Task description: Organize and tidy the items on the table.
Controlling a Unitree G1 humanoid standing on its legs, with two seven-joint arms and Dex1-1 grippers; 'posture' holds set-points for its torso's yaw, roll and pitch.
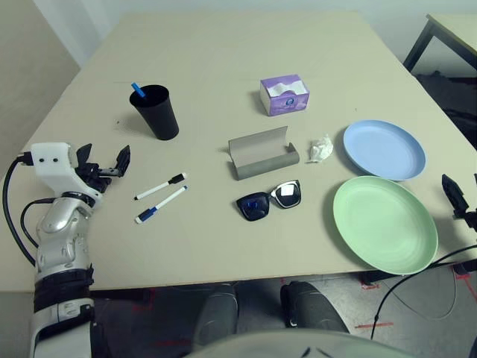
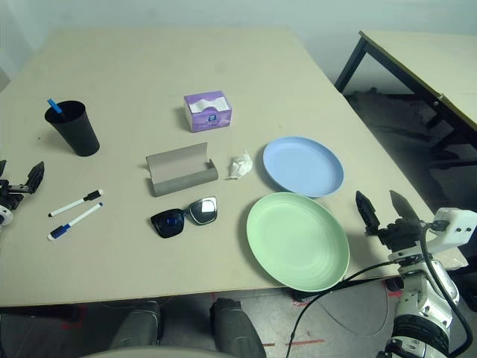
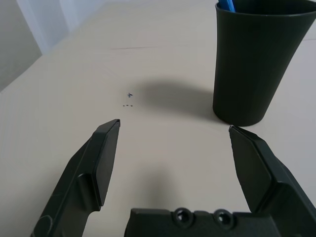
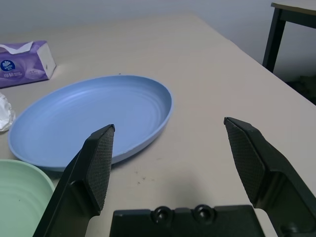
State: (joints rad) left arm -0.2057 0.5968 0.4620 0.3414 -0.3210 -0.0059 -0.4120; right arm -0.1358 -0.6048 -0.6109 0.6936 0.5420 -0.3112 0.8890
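My left pincer [image 1: 104, 165] hangs spread wide and empty at the left edge of the frame, low over the bench [image 1: 216, 67], just left of the two markers. My right pincer [image 2: 384, 211] is also spread and empty, at the lower right, over the bench beside the green plate [image 2: 298, 240].

Step looks like the start of a pick, nothing grasped yet. Likely next: right pincer moves in and closes. The black-cap marker [image 1: 159, 186] and blue-cap marker [image 1: 160, 204] are both lying flat centre-left.

Containers: black cup [image 1: 156, 112], upper left, holds one blue-tipped pen. Grey glasses case [image 1: 262, 151], centre, is open and empty, sunglasses [image 1: 270, 200] just below it. Blue plate [image 1: 384, 149] and green plate are bare, crumpled tissue [image 1: 321, 148] just left of the blue one. Purple tissue box [image 1: 284, 95] sits upper centre.
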